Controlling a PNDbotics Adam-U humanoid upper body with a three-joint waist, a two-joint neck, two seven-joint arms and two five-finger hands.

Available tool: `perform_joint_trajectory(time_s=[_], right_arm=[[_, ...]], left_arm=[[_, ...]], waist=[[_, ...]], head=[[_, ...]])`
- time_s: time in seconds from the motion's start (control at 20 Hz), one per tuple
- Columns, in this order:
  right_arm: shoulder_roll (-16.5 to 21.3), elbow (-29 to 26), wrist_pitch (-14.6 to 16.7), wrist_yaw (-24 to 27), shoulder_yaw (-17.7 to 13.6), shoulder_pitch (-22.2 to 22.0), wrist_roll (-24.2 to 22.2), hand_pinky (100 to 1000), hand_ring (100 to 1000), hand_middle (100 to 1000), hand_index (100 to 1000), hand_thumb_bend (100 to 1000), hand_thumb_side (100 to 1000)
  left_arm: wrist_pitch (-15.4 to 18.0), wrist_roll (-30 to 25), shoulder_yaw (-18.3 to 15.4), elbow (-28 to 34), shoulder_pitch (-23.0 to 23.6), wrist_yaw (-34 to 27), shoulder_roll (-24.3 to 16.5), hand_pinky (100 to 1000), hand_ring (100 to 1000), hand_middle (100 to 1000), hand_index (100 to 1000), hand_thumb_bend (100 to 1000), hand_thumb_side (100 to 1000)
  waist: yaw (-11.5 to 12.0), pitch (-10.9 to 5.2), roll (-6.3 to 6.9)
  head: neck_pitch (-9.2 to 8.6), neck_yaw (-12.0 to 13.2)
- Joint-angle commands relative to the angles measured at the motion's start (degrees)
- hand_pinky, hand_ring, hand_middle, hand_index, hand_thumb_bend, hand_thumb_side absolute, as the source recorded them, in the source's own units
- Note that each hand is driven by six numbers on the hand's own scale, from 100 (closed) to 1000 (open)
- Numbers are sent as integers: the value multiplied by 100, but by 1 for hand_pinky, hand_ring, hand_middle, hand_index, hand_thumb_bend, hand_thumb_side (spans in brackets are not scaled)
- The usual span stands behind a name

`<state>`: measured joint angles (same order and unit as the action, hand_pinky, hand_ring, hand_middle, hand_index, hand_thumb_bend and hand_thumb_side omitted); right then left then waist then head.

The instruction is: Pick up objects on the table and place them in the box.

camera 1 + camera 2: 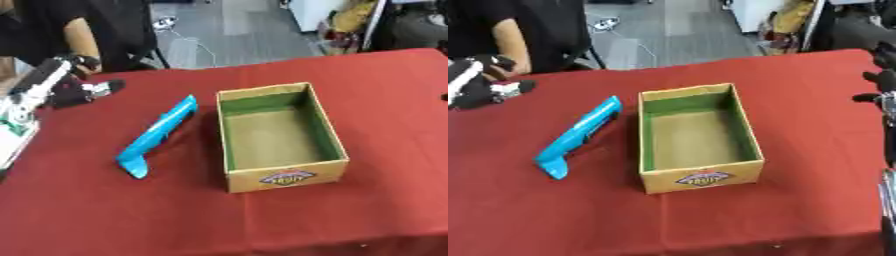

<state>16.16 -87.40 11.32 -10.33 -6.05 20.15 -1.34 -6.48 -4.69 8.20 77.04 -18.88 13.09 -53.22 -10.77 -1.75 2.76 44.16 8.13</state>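
A long blue object point(157, 136) with a bent lower end lies slantwise on the red table point(105, 215), just left of the box. The open cardboard box point(333, 141) stands upright in the middle, green inside, with nothing showing in it. My left hand point(80, 92) hovers over the table's far left, well above and left of the blue object; something small and white shows at its tip. My right hand point(880, 80) shows only partly at the right edge, apart from the box.
A person in black sits behind the table's far left edge, an arm point(80, 40) close to my left hand. Beyond the table lie grey floor and clutter point(346, 20). The red cloth runs along the bottom.
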Motion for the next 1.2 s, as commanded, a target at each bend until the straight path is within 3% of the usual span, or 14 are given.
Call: perform_joint_trajectory(time_s=[0.05, 0.35, 0.6, 0.95, 1.2], right_arm=[[131, -65, 9, -20, 7, 61, -22, 634, 854, 915, 1000, 474, 970], [129, -56, 7, -20, 21, 53, -48, 634, 854, 915, 1000, 475, 970], [120, -50, 6, -18, 28, 39, -66, 634, 854, 915, 1000, 476, 968], [108, -41, 7, -9, 35, 23, -88, 634, 854, 915, 1000, 476, 967], [94, -43, 6, -3, 32, 20, -95, 634, 854, 916, 1000, 476, 966]], left_arm=[[11, -110, 64, -100, -189, -151, -319, 643, 689, 768, 864, 885, 819], [-128, -397, 285, -446, -539, -75, -234, 642, 687, 758, 852, 929, 793], [-220, -678, 512, -1208, -1042, 182, 122, 647, 693, 764, 854, 943, 776], [-10, -790, 532, -2371, -1725, 829, 889, 651, 699, 770, 855, 950, 770], [181, -819, 458, -2945, -1923, 1240, 1327, 657, 706, 773, 850, 971, 753]], waist=[[-6, -61, 2], [-21, -75, 0], [-27, -87, -7], [-15, -93, -31], [-14, -89, -40]], head=[[-5, 67], [-5, 79], [-5, 107], [-5, 126], [-5, 141]])
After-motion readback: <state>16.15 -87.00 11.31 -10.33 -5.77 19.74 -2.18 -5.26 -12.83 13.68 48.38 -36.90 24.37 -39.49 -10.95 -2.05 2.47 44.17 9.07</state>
